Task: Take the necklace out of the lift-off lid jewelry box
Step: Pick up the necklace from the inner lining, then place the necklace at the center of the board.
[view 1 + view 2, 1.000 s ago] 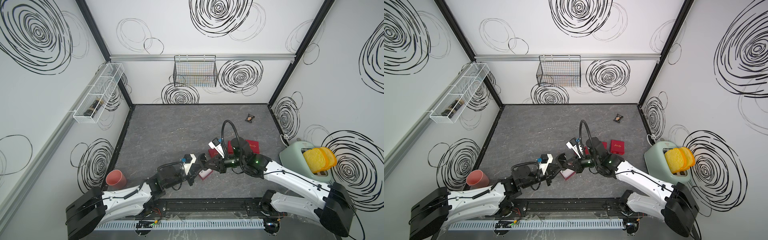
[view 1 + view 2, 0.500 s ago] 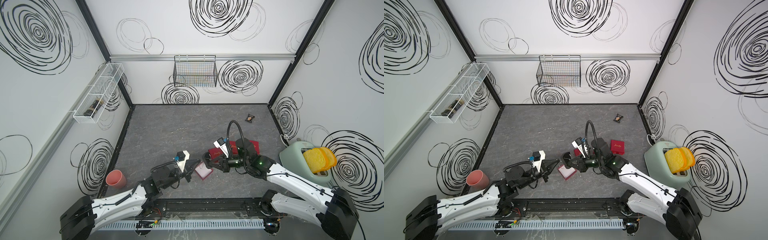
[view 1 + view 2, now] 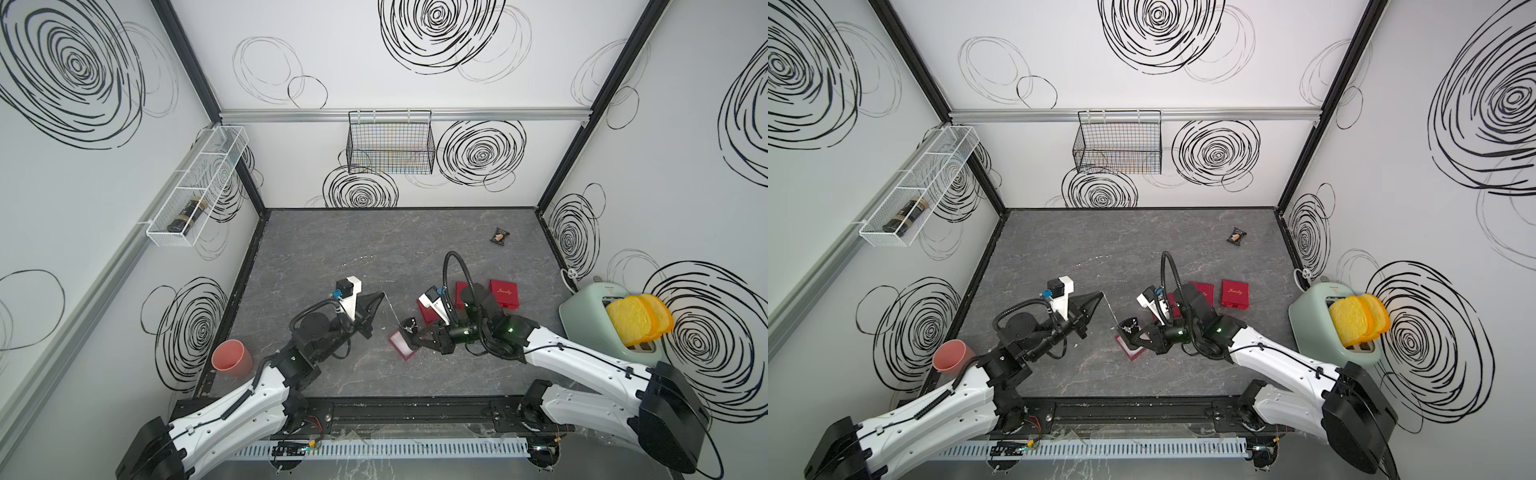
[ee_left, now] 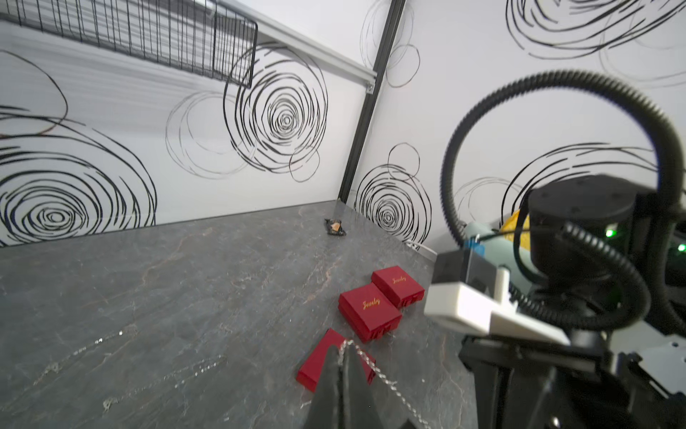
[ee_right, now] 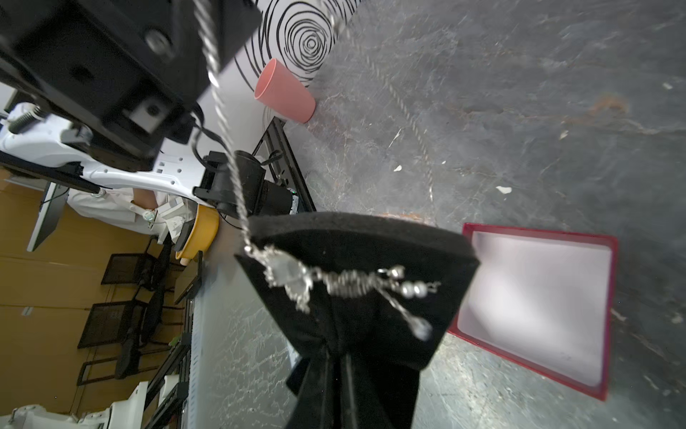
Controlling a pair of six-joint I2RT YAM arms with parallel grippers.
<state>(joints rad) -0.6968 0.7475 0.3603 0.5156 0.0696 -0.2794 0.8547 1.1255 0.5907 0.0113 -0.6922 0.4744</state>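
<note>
Grey marbled worktop fills the middle of both top views, enclosed by white walls with black swirls. Just below frame centre, the left end effector is closed on the necklace. Its silver chain runs taut, slanting down and right to a black foam insert. The right end effector grips that insert, holding it by the upper corner of the open jewelry box. The box lies on the worktop with its pale lining bare. In the right wrist view, the chain's beaded end lies tangled across the insert's face. Two closed red boxes sit right of centre.
</note>
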